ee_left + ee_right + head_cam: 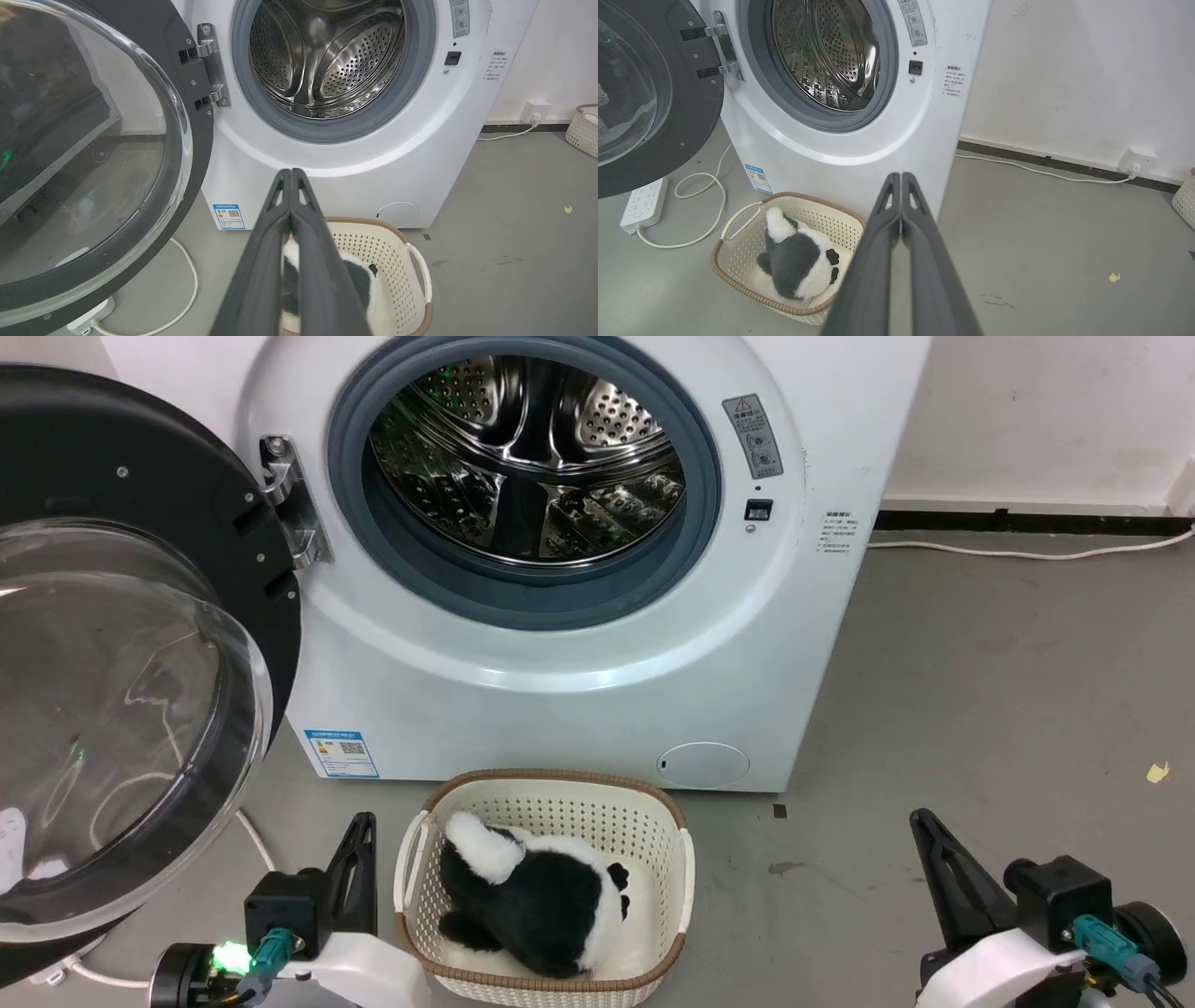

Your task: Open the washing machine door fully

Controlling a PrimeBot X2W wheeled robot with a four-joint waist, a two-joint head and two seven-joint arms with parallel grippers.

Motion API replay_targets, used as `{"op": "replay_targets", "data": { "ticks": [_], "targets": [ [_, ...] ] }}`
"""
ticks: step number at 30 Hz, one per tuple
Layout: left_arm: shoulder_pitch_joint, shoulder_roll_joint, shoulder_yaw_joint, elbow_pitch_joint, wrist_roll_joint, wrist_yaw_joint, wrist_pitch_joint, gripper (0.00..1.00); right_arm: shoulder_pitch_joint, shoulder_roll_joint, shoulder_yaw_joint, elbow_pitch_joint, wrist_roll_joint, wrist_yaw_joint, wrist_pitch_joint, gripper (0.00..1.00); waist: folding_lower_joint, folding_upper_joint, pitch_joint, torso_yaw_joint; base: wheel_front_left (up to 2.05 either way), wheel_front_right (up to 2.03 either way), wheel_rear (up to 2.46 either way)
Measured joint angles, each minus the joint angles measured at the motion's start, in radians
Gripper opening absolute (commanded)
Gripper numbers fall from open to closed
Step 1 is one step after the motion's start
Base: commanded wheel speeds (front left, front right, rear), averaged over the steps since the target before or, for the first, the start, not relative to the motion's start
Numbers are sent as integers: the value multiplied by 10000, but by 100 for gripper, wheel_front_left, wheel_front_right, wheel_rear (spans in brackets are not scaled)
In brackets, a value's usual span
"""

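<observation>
Nearby, the left claw [362, 823], beside the basket [688, 877], and the right claw [920, 818] were both pinched closed, empty. Beyond, the washing machine door [140, 467] hung wide open, left of the drum [527, 457]; a careless left-arm sweep might strike its glass.

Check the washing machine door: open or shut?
Open. The washing machine door stands swung out to the left on its hinge, well clear of the grey seal, and the steel drum is exposed.

The door [131, 644] runs off the left edge. The left gripper [291, 172] hides part of the basket [359, 233]. The sticker [342, 753] is too small to read.
</observation>
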State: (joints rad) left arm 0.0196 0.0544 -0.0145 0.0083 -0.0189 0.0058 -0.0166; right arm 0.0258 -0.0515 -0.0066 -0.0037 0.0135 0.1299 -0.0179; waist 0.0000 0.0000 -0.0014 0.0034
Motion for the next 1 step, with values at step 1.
{"op": "replay_targets", "data": {
  "ticks": [1],
  "targets": [
    [-1, -8, 12, -4, 12, -2, 4, 0, -4, 0, 10, 0, -29, 0, 35, 0, 0, 0, 2, -6, 0, 0, 0]
  ]
}}
